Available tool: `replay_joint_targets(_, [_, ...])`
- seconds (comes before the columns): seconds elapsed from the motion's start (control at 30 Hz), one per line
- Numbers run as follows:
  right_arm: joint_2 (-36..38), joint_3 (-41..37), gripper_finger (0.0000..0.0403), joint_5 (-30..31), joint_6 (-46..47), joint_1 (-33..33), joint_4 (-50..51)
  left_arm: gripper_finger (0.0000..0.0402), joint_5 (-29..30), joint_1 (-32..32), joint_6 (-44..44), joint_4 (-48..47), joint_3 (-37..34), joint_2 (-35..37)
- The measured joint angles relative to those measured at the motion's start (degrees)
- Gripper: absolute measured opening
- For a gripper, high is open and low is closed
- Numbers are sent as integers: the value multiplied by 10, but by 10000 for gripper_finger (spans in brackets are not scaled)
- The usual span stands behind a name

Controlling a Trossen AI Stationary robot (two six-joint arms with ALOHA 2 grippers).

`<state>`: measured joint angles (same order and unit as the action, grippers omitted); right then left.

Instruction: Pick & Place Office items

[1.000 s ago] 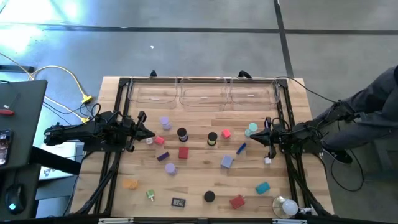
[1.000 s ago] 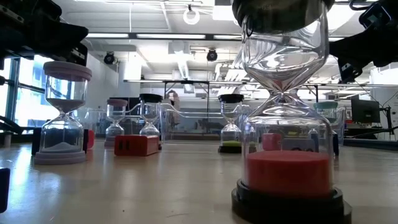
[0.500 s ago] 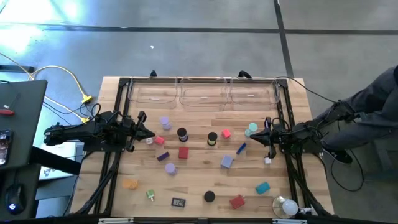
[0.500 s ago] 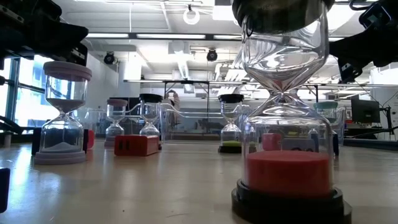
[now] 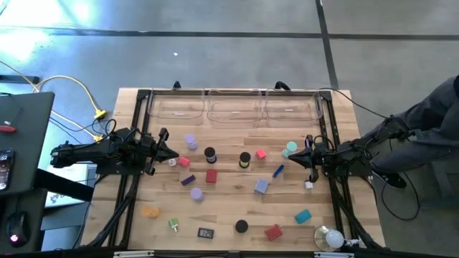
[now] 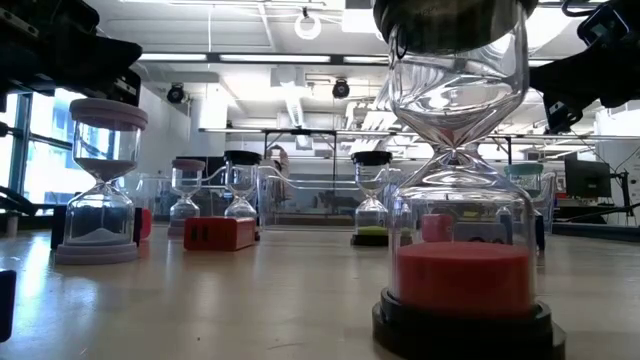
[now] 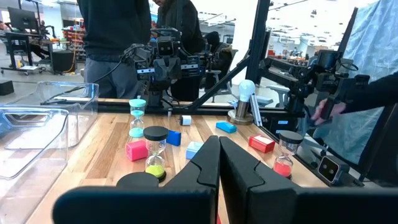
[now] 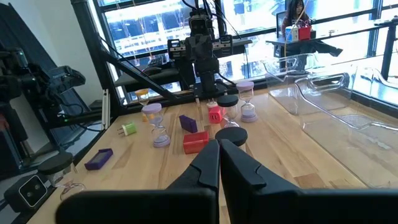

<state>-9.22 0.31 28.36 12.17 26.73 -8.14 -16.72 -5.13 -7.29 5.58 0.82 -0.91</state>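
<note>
Left pincer (image 5: 174, 153): fingers pressed together, holding nothing, parked over the tabletop's (image 5: 229, 218) left side near the lavender hourglass (image 5: 191, 141).
Right pincer (image 5: 292, 157): likewise closed and bare, beside the teal hourglass (image 5: 290, 150); both arms look at rest, waiting to start.
Office items: hourglasses and blocks, such as the red block (image 5: 211, 175), lie scattered mid-tabletop, none picked.
Clear trays (image 5: 233, 107): lined along the far edge, likely the drop-off, with nothing visible inside.
</note>
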Motion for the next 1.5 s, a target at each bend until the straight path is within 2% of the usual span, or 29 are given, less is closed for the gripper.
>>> replay_joint_targets(0.17, [0, 0, 2, 0, -12, 0, 1, 1, 0, 0, 0, 0, 0, 0])
replay_joint_targets(0.53, [0, 0, 2, 17, -45, 0, -64, 1, 25, 0, -14, 20, 0, 0])
replay_joint_targets(0.83, [0, 0, 2, 46, -47, 0, -168, 1, 24, 1, -14, 20, 0, 0])
replay_joint_targets(1.07, [0, 4, 2, 81, -25, -1, -239, 1, 25, 1, -97, 35, 0, 0])
replay_joint_targets(1.23, [-9, 57, 2, 111, 16, -9, -199, 1, 25, 1, -106, 35, 0, 0])
replay_joint_targets(1.4, [-55, 167, 2, 122, 17, -9, -78, 1, 26, 1, -103, 35, 0, 0])
replay_joint_targets(1.5, [-101, 252, 2, 135, 17, -9, 37, 1, 30, 1, -100, 35, 0, 0])
